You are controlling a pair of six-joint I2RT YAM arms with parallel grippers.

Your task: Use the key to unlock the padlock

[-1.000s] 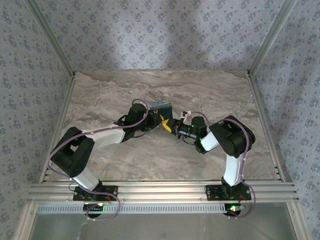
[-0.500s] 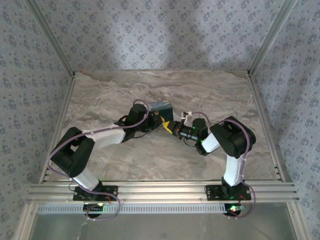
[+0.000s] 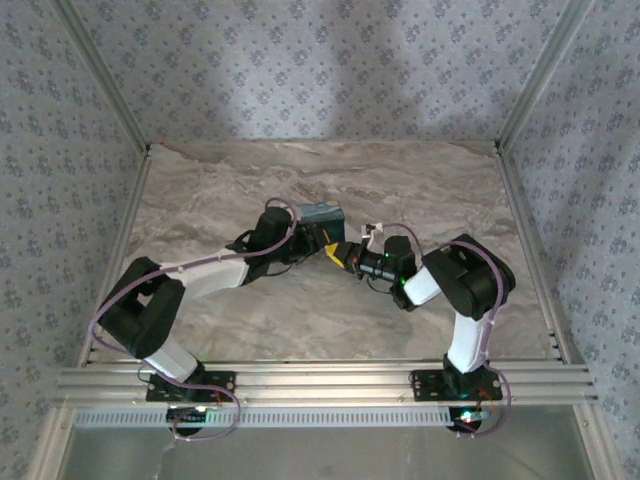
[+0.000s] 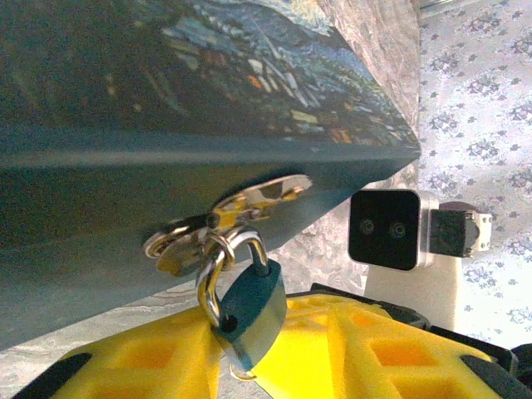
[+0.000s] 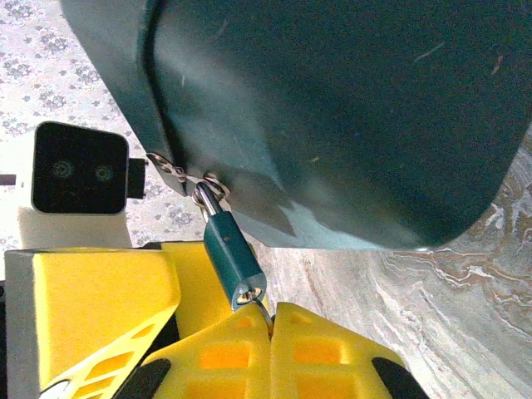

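Padlock (image 4: 249, 309): teal body, steel shackle through box (image 4: 166, 100) hasp (image 4: 229, 218). We note right gripper (image 5: 270, 332) pinching key (image 5: 259, 307); left gripper (image 4: 248, 353) jaws, parted.

Both arms reach forward and bend inward, so that the two grippers meet tip to tip midway between them. The left arm (image 3: 200, 275) lies low, its forearm angled right and away. The left gripper (image 3: 314, 240) points toward the other (its fingers are parted). The right arm (image 3: 465, 290) rises from its base, elbow folded, forearm turned left. The right gripper (image 3: 339, 253) has its yellow fingers (image 5: 324, 353) pinched together on the key (image 5: 260, 306).
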